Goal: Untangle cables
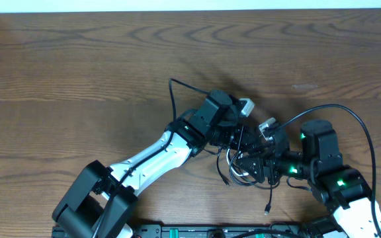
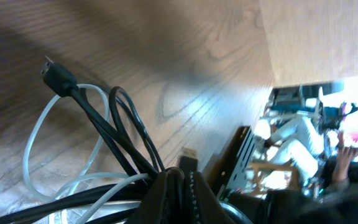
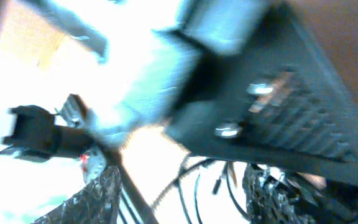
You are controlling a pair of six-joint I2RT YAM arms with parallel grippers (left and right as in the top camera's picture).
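The cables (image 1: 235, 170) hang in a small knot of thin black loops above the wooden table, between my two grippers. One black plug end (image 1: 268, 210) trails toward the front. My left gripper (image 1: 238, 140) is over the knot. In the left wrist view it (image 2: 180, 198) is shut on the black cables (image 2: 101, 121). A black plug (image 2: 58, 76) sticks up, and the white cable (image 2: 30, 149) loops beside it. My right gripper (image 1: 260, 162) is at the knot's right side. In the blurred right wrist view it (image 3: 185, 199) is open, with thin cables (image 3: 229, 186) between its fingers.
A thicker black wire (image 1: 349, 114) arcs over my right arm, and another (image 1: 174, 92) rises behind my left arm. The left arm's dark body (image 3: 278, 93) fills the top of the right wrist view. The table's far edge (image 1: 190, 11) runs along the top.
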